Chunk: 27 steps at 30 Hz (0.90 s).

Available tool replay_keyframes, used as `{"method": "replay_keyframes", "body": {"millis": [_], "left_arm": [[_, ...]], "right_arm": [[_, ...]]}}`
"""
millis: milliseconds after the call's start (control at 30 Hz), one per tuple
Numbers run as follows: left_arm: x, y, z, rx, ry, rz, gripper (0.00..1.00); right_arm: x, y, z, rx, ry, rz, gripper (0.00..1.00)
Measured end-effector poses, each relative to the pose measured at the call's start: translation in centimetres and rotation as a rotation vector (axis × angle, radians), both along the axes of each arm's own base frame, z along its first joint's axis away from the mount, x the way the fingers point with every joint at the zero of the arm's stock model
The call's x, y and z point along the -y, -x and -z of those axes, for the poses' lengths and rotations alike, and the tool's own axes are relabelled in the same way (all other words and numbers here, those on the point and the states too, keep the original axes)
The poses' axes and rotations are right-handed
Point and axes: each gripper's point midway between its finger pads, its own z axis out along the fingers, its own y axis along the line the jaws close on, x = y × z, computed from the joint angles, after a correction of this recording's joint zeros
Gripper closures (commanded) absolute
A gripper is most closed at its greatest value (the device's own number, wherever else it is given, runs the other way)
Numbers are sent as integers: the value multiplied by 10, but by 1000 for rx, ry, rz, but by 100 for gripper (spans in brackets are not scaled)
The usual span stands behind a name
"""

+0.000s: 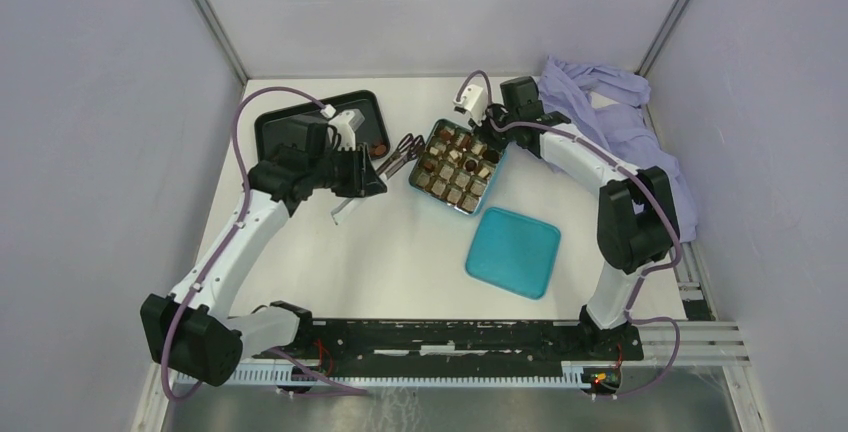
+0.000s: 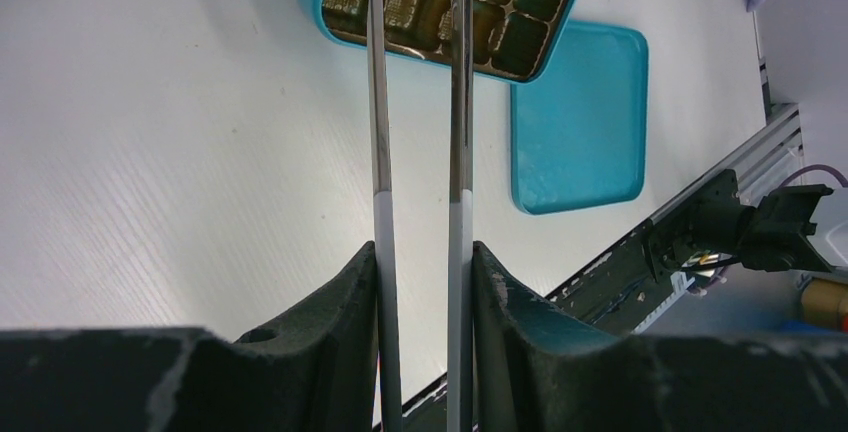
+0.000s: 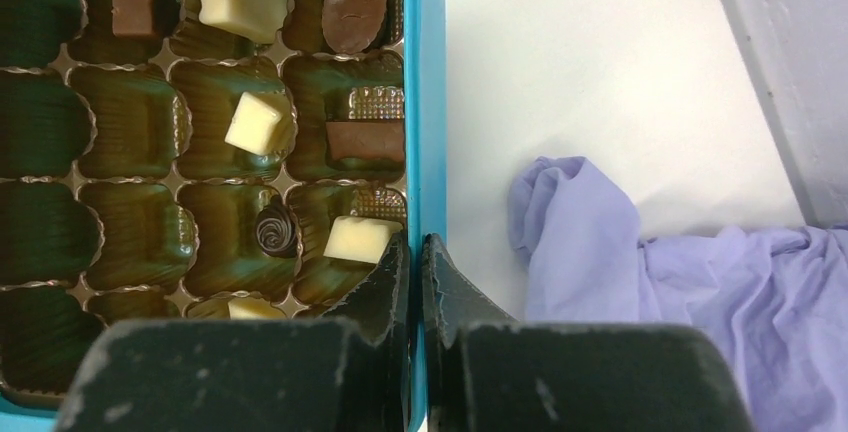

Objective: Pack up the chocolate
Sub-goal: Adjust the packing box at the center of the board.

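- A white-shelled left arm with black joints (image 1: pixel 225 252) is carrying a looping purple cable (image 1: pixel 238 137).
- A matching white-and-black right arm (image 1: pixel 580 157) is trailing another.
- Matte black gripper fingers (image 3: pixel 385 287) are showing grey scuffs.

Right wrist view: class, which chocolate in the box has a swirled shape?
The small dark chocolate left of the white block by the right pincer. Only it is coiled; the rest are plain blocks or a smooth oval.

The left arm (image 1: pixel 225 247) is reaching forward and bending inward, the left gripper (image 2: pixel 424 264) clamping a pair of tongs (image 2: pixel 461 102). The right arm (image 1: pixel 575 157) is stretching forward and leftward, the right gripper (image 3: pixel 415 252) pinching the box wall (image 3: pixel 421 102), jaws nearly touching.
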Motion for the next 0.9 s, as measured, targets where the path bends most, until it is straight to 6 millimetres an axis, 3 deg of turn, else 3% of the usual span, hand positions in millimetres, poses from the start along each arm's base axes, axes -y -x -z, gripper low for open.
{"method": "replay_keyframes", "body": {"millis": [200, 567, 767, 900], "left_arm": [[7, 3, 4, 1, 4, 25, 98], [24, 18, 14, -17, -11, 93, 98], [29, 20, 29, -45, -63, 101, 98], [31, 19, 41, -63, -108, 98, 98]], "right_arm": [[-1, 10, 16, -47, -10, 7, 100], [-15, 15, 28, -111, -86, -3, 97], [-20, 19, 56, -192, -102, -1, 94], [-22, 21, 61, -213, -111, 1, 89]]}}
